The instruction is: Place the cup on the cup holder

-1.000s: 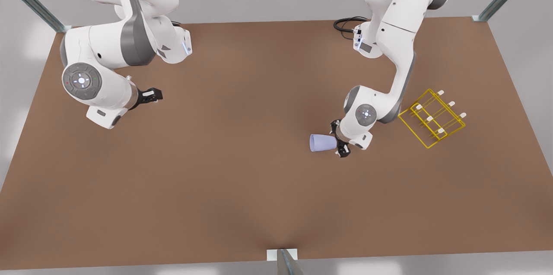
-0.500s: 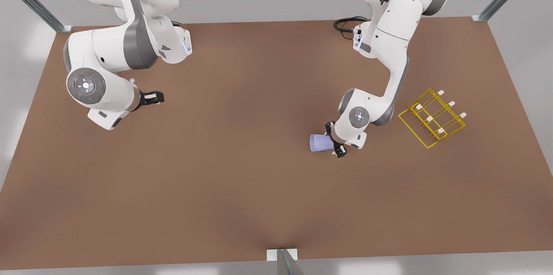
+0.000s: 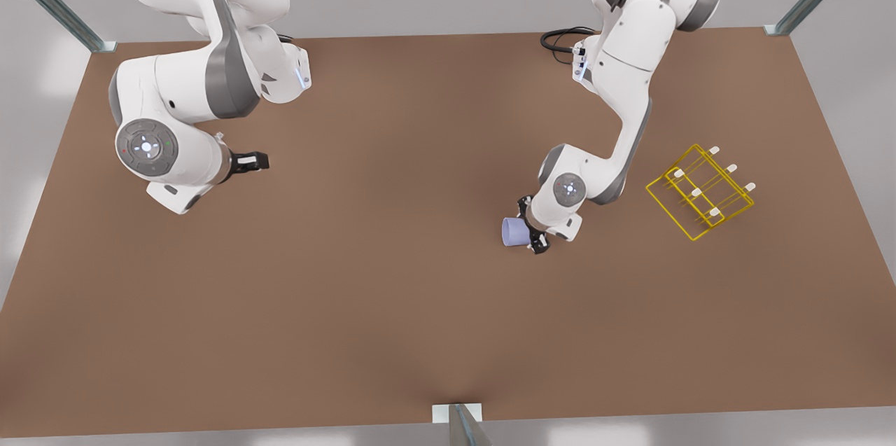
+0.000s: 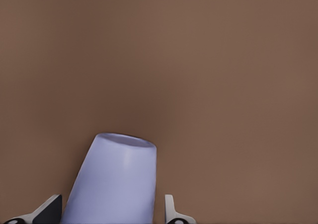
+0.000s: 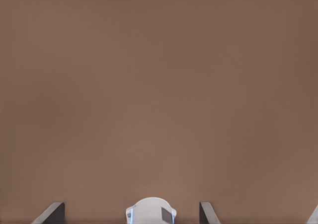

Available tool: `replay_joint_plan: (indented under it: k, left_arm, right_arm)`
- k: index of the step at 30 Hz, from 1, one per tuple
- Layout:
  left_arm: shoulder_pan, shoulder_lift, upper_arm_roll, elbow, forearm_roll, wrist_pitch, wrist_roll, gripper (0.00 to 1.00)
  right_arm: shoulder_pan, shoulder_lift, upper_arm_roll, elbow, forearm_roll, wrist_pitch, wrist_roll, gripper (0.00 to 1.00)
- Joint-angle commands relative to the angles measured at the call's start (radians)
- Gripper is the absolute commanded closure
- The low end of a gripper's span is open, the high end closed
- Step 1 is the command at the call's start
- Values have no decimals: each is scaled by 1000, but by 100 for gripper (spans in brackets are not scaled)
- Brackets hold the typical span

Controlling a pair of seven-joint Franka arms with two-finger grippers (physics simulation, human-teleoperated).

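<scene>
**Left arm closes in on a toppled cup, rack waiting nearby**

Front view: the cup [image 3: 514,232] lies on its side on the brown counter [image 3: 392,306], its wide mouth toward the front view's left. The left gripper [image 3: 530,229] sits around the narrower end, one finger on each side, a sideways approach that suits a cup lying flat. The cup holder [image 3: 698,192] stands well apart toward the front view's right, its white-tipped pegs bare; the cup is not yet on it. The right gripper [image 3: 252,162] waits above the counter at the front view's left, away from both.

Left wrist view: the cup [image 4: 115,182] lies between the two fingertips [image 4: 47,210], with a sliver of counter showing beside one of them. The jaws look spread and not yet clamped.

Right wrist view: bare counter [image 5: 159,85] lies beneath the right gripper [image 5: 131,211], whose jaws stand wide apart, holding nothing.
</scene>
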Motion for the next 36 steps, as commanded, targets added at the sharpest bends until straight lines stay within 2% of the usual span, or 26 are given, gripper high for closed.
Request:
replay_joint_plan:
  k: [1, 10, 11, 12, 14, 16, 17, 19, 21, 22, 24, 25, 26, 28, 29, 31, 36]
  left_arm:
    - [0, 8, 0, 2, 0, 9, 56, 0]
    - [-28, 50, 0, 2, 0, 36, 58, 0]
    - [-28, 50, 0, 2, -1, 36, 56, 31]
    - [-28, 48, 0, 2, -3, 36, 56, 43]
    - [-28, 48, 0, 3, -3, 36, 56, 42]
    - [-12, -7, 1, 9, -57, 25, 56, 35]
    - [6, -50, 9, 17, -87, -50, 55, 35]
    - [8, -50, 104, 228, -71, -396, 48, 35]
    - [3, -45, 156, 403, 222, -730, 48, 32]
    - [-69, -39, 266, 416, 351, -757, 61, 32]
    - [-522, 73, 892, 376, 407, -714, 281, 32]
    - [-708, 169, 1133, 309, 431, -654, 352, 33]
    - [-799, 264, 1239, 264, 486, -648, 372, 33]
    - [-946, 407, 1387, 66, 623, -551, 374, 35]
    - [-969, 435, 1431, 42, 661, -531, 374, 37]
    - [-1005, 486, 1456, -35, 710, -475, 374, 36]
    - [-992, 486, 1451, -164, 758, -314, 368, 34]
  right_arm:
    - [0, 3, 0, 0, 1, -1, 25, 0]
    - [0, 4, 0, 1, 1, -3, 23, 0]
    - [-2, 4, 0, 1, 1, -3, 21, 0]
    - [-2, 4, 0, 1, 1, -3, 18, 0]
    - [-2, 4, 0, 5, 2, -3, 14, 0]
    - [-2, 4, 0, 5, 2, -3, 12, 0]
    - [-3, 4, 0, 5, 2, -3, 12, 0]
    - [-2, 4, 0, 5, 2, -3, 15, 0]
    - [-3, 4, 0, 5, 4, -3, 14, 0]
    - [-3, 4, 0, 5, 4, -3, 12, 0]
    - [-5, 4, -2, 5, 7, -3, 12, 0]
    - [-5, 4, -2, 5, 7, -3, 12, 0]
    - [-5, 4, -2, 5, 7, -3, 12, 0]
    - [-5, 4, -2, 5, 8, -3, 15, 0]
    - [-5, 6, -2, 5, 10, -3, 15, 0]
    - [-5, 6, -2, 5, 10, -1, 15, 0]
    - [-5, 10, -2, 5, 11, -1, 15, 0]
